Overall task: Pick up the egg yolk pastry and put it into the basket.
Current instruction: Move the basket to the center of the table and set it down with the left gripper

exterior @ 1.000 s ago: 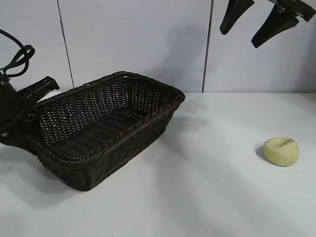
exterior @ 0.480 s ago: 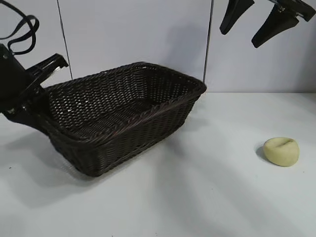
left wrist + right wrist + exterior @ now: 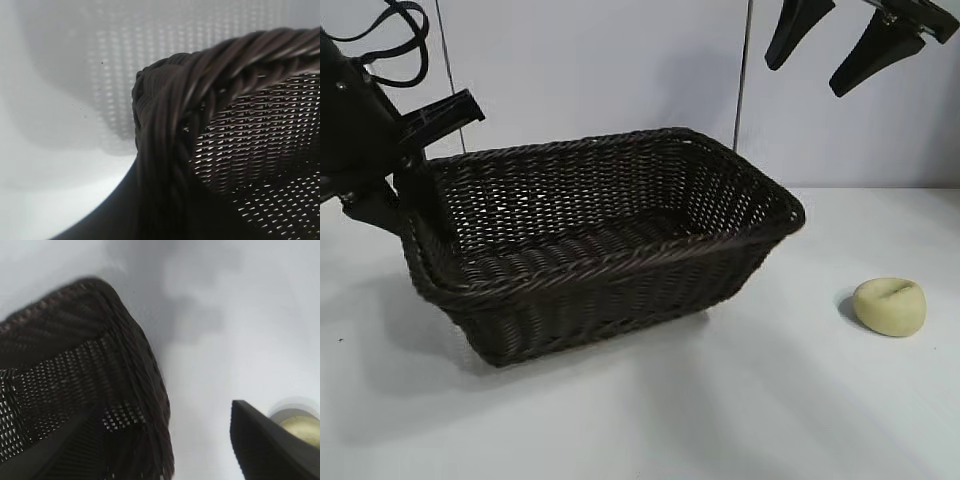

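Note:
The dark brown wicker basket (image 3: 620, 255) is left of centre, its left end held up off the white table. My left gripper (image 3: 415, 195) is shut on the braided rim (image 3: 170, 130) at the basket's left end; one dark finger (image 3: 110, 220) shows beside the rim. The pale yellow egg yolk pastry (image 3: 889, 306) lies alone on the table to the right, well clear of the basket. My right gripper (image 3: 808, 72) hangs open high above the table between basket and pastry. In the right wrist view, one of its fingers (image 3: 260, 445) partly covers the pastry (image 3: 302, 425), with the basket (image 3: 75, 365) on the other side.
A pale wall with vertical seams (image 3: 744, 90) stands behind the table. Bare white table surface (image 3: 800, 400) lies between the basket and the pastry and along the front edge.
The left gripper has risen and moved right with the basket's rim in it. The basket has swung round, its far end now nearer the pastry. The right arm and pastry have not moved.

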Controlling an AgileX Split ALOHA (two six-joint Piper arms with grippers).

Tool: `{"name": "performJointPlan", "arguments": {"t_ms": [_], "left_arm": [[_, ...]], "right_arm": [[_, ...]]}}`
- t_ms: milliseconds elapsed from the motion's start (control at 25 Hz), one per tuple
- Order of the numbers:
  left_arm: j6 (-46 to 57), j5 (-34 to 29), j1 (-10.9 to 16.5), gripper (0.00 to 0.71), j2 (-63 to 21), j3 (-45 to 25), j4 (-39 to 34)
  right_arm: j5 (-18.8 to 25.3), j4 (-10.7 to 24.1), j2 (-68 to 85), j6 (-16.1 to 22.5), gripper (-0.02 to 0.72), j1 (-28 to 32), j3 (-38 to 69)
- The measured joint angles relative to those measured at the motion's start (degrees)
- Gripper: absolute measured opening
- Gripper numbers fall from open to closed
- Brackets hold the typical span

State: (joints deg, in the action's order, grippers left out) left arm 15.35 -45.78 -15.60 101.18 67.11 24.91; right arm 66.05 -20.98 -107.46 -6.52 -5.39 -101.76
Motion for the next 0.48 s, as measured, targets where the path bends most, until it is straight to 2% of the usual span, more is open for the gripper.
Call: {"name": "performJointPlan", "arguments": {"t_ms": [480], "left_arm": [[-19.41, -14.94, 0.34, 0.099, 12.28, 17.68, -0.19]], "right_arm": [[0.0, 0.0, 0.0, 0.0, 0.519, 0.0, 0.0]]}}
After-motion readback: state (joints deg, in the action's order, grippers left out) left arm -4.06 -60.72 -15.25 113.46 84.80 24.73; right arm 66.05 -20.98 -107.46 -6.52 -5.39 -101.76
